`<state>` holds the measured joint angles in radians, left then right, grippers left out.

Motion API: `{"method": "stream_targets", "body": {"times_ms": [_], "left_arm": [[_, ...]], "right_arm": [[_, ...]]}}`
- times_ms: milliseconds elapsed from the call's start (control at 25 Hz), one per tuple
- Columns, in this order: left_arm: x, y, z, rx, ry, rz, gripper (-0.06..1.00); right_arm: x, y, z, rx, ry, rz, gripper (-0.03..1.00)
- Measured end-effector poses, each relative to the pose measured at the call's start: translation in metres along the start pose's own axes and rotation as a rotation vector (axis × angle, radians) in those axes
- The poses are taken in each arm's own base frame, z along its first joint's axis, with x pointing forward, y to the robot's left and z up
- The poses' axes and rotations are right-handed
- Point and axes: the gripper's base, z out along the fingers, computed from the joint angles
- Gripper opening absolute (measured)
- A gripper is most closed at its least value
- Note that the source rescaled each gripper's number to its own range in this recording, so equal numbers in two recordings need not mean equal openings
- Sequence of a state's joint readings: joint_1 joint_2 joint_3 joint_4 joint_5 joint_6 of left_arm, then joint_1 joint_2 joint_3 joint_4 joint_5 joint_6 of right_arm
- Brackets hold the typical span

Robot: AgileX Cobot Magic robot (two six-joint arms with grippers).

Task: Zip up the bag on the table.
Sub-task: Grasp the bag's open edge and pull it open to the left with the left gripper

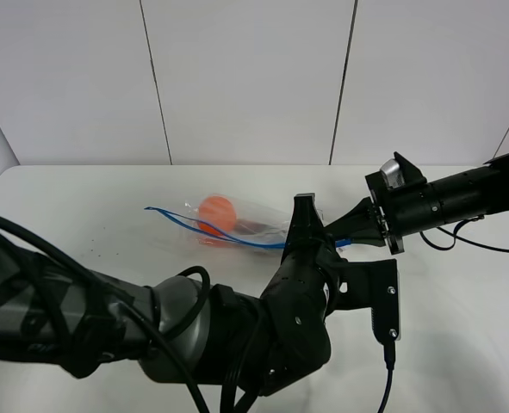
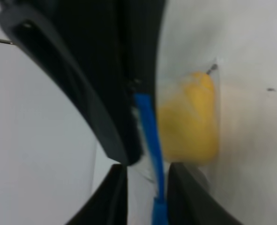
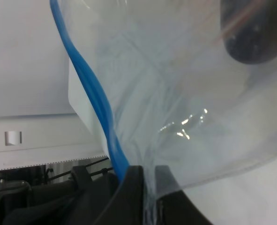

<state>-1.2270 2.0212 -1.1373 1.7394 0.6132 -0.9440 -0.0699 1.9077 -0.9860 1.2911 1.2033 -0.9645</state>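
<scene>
The clear bag (image 1: 245, 222) lies on the white table (image 1: 73, 202), with the orange (image 1: 217, 211) inside it. Its blue zip strip (image 1: 237, 241) runs along the near edge and splits in two at its left end. My left gripper (image 1: 310, 225) is shut on the strip near the bag's right end; in the left wrist view the strip (image 2: 150, 136) passes between its fingers (image 2: 112, 197), beside the yellow pear (image 2: 190, 119). My right gripper (image 1: 344, 231) is shut on the bag's right end. In the right wrist view the strip (image 3: 89, 89) and dark eggplant (image 3: 250, 33) show through the plastic.
My bulky left arm (image 1: 194, 335) fills the near middle of the table. A black cable (image 1: 465, 243) trails under the right arm. A panelled wall (image 1: 245, 77) stands behind the table's far edge.
</scene>
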Motion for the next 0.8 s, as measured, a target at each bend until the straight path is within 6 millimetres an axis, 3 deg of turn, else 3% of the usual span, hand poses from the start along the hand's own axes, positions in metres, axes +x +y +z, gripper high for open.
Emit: {"method": "stream_targets", "body": {"times_ms": [160, 800], "left_arm": [[-0.0003, -0.0001, 0.0000, 0.003, -0.001, -0.002, 0.11], [-0.0001, 0.0005, 0.0000, -0.002, 0.002, 0.005, 0.05]], "right_arm": [[-0.0001, 0.0001, 0.0000, -0.001, -0.002, 0.001, 0.00], [-0.0002, 0.0005, 0.0000, -0.006, -0.002, 0.002, 0.00]]}}
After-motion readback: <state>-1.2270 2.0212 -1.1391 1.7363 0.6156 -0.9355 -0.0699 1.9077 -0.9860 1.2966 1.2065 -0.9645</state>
